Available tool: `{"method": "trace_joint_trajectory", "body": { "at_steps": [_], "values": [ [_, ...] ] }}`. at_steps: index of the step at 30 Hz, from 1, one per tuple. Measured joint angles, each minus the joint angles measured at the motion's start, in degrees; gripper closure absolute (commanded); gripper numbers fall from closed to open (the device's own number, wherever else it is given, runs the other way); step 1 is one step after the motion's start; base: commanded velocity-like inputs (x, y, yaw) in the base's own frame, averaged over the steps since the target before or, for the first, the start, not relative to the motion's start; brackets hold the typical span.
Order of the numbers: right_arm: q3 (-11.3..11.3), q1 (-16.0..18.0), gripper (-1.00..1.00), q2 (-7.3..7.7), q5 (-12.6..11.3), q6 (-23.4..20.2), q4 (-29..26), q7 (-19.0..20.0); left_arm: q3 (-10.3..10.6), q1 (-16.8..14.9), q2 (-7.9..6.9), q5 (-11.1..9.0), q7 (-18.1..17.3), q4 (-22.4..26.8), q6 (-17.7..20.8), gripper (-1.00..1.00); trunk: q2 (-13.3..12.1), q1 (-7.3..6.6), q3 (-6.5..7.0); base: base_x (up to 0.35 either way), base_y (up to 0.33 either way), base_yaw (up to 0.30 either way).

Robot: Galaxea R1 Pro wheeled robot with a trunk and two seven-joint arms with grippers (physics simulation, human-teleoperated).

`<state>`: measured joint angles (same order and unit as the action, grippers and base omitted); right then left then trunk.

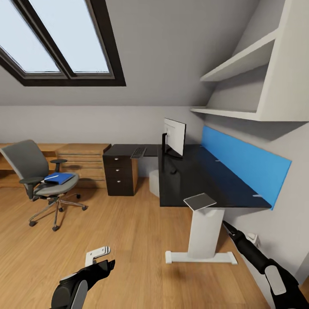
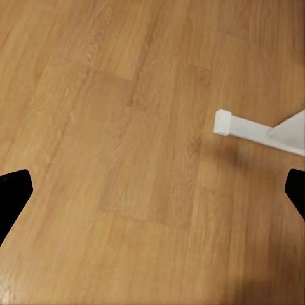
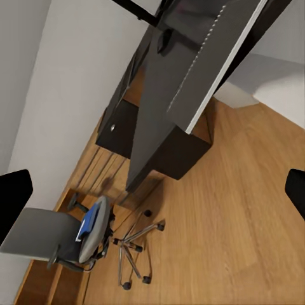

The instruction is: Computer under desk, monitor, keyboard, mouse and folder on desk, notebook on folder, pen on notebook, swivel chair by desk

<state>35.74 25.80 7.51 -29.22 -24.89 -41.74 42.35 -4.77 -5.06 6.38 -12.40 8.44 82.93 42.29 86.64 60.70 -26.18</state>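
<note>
The black desk (image 1: 201, 180) with its blue back panel stands at the right. On it are the monitor (image 1: 174, 137), the keyboard (image 1: 138, 152) on the far wing, a small dark mouse (image 1: 173, 171), and a grey notebook (image 1: 199, 201) at the near corner. The pale computer (image 1: 153, 182) sits under the desk. At the left, apart from the desk, the swivel chair (image 1: 40, 176) carries the blue folder (image 1: 60, 177) with a thin white pen (image 1: 51, 176) on it. My left gripper (image 1: 101, 257) hangs open above the floor. My right gripper (image 3: 152, 190) is open, low beside the desk's near end.
A dark drawer cabinet (image 1: 121, 174) stands under the desk's far wing, with a low light-wood unit (image 1: 81, 161) to its left. The white desk leg (image 1: 205, 236) and its foot (image 2: 254, 130) are close ahead. White wall shelves (image 1: 244, 86) hang above the desk.
</note>
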Motion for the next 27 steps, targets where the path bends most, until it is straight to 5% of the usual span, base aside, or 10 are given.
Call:
{"method": "trace_joint_trajectory", "body": {
  "at_steps": [22,27],
  "values": [
    [-0.10,-0.01,-1.00,-1.53,-0.27,-0.06,-0.13,0.16,0.18,0.00,0.00,0.09,0.03,-0.29,0.00,-1.00,8.83,4.83,-3.95,0.000,0.000,0.000],
    [-1.79,0.03,-1.00,-1.58,-0.11,0.09,-0.40,-0.37,0.18,0.02,0.00,0.09,0.03,-0.29,0.00,-1.00,10.83,5.93,-4.85,0.000,0.000,0.000]
  ]
}}
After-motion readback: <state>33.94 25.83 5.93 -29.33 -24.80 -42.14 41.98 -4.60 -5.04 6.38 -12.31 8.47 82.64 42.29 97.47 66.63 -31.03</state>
